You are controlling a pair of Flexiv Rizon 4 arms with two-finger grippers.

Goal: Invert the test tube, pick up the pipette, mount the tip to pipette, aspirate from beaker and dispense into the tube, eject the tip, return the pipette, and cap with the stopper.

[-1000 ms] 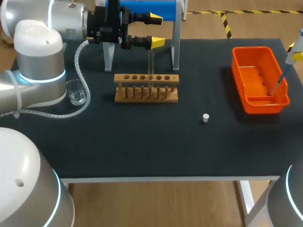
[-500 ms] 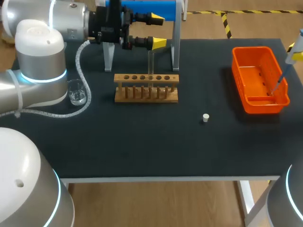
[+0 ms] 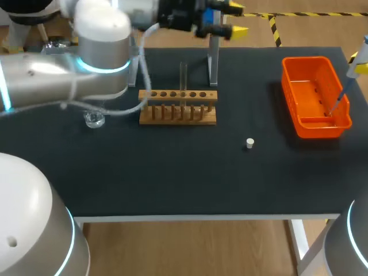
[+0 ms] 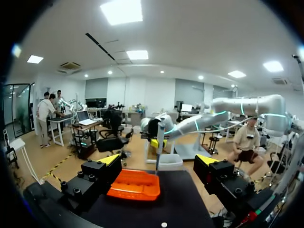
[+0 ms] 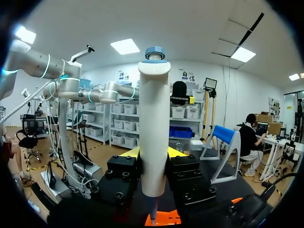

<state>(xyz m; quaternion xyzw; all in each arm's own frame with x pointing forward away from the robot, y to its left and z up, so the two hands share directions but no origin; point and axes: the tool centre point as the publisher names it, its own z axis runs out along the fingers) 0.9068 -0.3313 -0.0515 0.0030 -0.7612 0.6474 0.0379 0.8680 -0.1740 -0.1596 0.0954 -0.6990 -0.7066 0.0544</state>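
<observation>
A clear test tube stands upright in the wooden rack. My left gripper hangs open and empty above the table's back edge, behind and to the right of the rack. In the left wrist view this gripper has its fingers wide apart, facing the orange bin. My right gripper is shut on the white pipette. In the head view the pipette slants down into the orange bin, held by the right gripper at the table's right edge. A white stopper lies on the mat. The glass beaker stands left of the rack.
The pipette stand rises behind the rack, its blue top showing in the right wrist view. My left arm's elbow looms over the back left of the table, above the beaker. The black mat lies bare in front of the rack.
My left arm swung up and to the right, carrying its open gripper from just above the test tube toward the back edge. The right arm and pipette kept still.
</observation>
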